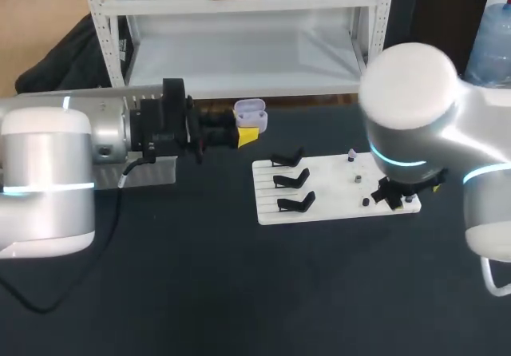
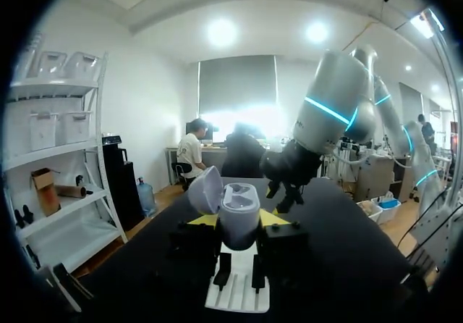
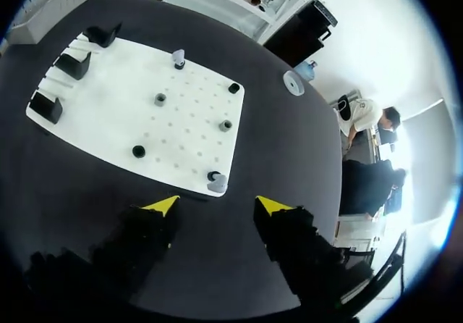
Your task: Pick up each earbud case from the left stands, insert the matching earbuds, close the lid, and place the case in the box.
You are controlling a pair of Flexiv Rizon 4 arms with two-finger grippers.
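Observation:
My left gripper [image 1: 243,131] is shut on a lilac earbud case [image 1: 252,114], held upright above the table with its lid open. In the left wrist view the case [image 2: 239,216] sits between the yellow tips, lid [image 2: 205,190] tipped back. On the white board [image 1: 327,208] stand three black stands [image 1: 291,179], all bare. My right gripper [image 3: 217,206] hangs open over the board's right end, nothing between its fingers. A lilac earbud [image 3: 215,184] sits on a peg just ahead of them. Another earbud [image 3: 178,57] stands on a peg at the board's far edge.
Several small dark pegs [image 3: 160,99] dot the board [image 3: 108,113]. A grey box [image 1: 156,172] lies partly under my left arm. A small white round object [image 3: 293,82] lies on the black table beyond the board. My right arm [image 2: 325,116] rises ahead of the left gripper.

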